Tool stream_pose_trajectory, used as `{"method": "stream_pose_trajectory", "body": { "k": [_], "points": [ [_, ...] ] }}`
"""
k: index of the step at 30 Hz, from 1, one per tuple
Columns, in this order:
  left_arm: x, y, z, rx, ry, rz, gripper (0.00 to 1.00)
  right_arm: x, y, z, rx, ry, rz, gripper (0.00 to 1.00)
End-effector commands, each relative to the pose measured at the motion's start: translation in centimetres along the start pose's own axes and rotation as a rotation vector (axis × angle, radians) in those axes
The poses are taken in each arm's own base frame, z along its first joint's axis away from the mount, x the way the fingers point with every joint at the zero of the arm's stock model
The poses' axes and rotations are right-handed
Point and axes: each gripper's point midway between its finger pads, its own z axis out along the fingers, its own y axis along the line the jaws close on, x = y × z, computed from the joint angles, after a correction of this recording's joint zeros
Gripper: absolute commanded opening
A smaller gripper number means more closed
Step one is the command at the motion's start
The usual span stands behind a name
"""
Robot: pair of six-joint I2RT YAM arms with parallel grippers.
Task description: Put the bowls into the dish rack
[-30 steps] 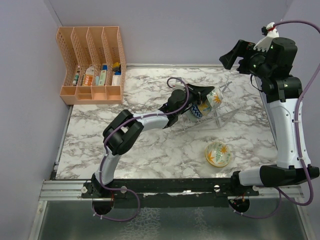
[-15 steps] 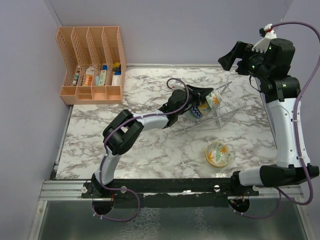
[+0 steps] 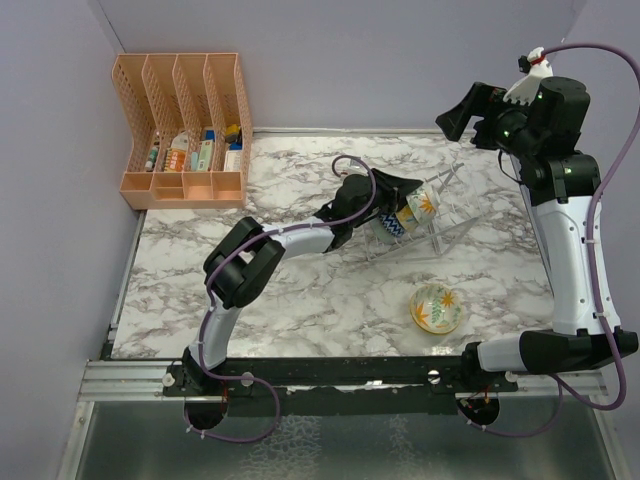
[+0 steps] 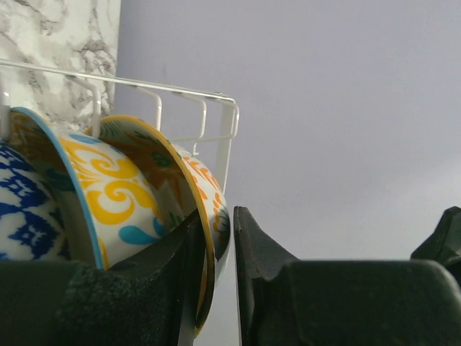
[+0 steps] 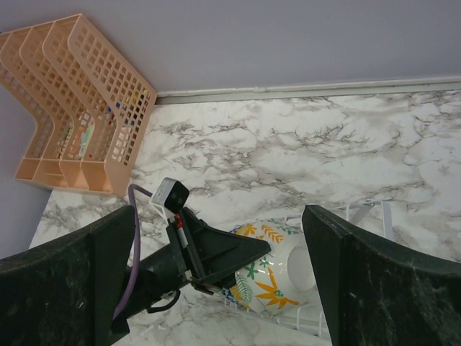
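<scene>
The left arm reaches across the marble tabletop (image 3: 300,300) to the wire dish rack (image 3: 452,232), which stands a little right of centre in the overhead view. Its pincer (image 4: 217,213) straddles the rim of the outermost bowl (image 4: 169,169), a white one with orange and green leaves. One finger (image 4: 169,288) sits inside the bowl against its wall and the other finger (image 4: 253,277) is outside. A thin sliver of light shows between that outer finger and the rim, so the pincer is narrowly parted and loose around the rim, not clenched on it.

This leaf bowl leans on edge between the rack's upright prongs. Just behind it stands a blue-rimmed bowl with yellow swirls (image 4: 108,194), and behind that a blue-and-white patterned bowl (image 4: 18,216), all three tilted the same way and close together.

A fourth, yellowish bowl (image 3: 437,308) lies on the tabletop in the lower right of the overhead view, well apart from the rack.

The right arm is raised at the upper right. Its pincer (image 5: 220,210) is spread wide and grasps nothing. An orange slotted organiser (image 3: 185,130) stands in the upper left corner.
</scene>
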Motion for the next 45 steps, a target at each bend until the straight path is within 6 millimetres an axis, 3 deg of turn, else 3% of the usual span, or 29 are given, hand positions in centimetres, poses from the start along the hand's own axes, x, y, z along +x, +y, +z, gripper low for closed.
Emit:
{"method": "stream_pose_trajectory", "body": {
  "k": [1, 6, 13, 26, 35, 45],
  "points": [
    [1.1, -3.4, -0.5, 0.018, 0.048, 0.042, 0.26, -0.4, 0.2, 0.0, -0.026, -0.018, -0.013, 0.99],
    [1.1, -3.4, -0.4, -0.032, 0.059, 0.089, 0.37, -0.4, 0.3, 0.0, -0.026, -0.017, -0.010, 0.99],
    [0.9, -3.2, -0.8, -0.134, 0.064, 0.168, 0.43, -0.3, 0.3, -0.2, -0.028, -0.017, -0.010, 0.99],
    [0.6, -2.2, -3.0, -0.250, 0.084, 0.253, 0.52, -0.4, 0.6, -0.9, -0.034, -0.029, -0.010, 0.99],
    [-0.4, -1.4, -5.8, -0.305, 0.071, 0.306, 0.55, -0.5, 0.9, -1.5, -0.039, -0.037, -0.011, 0.99],
    [0.2, -5.6, -8.5, -0.259, 0.100, 0.488, 0.60, -0.7, 1.2, -2.1, -0.046, -0.045, -0.010, 0.99]
  ]
}}
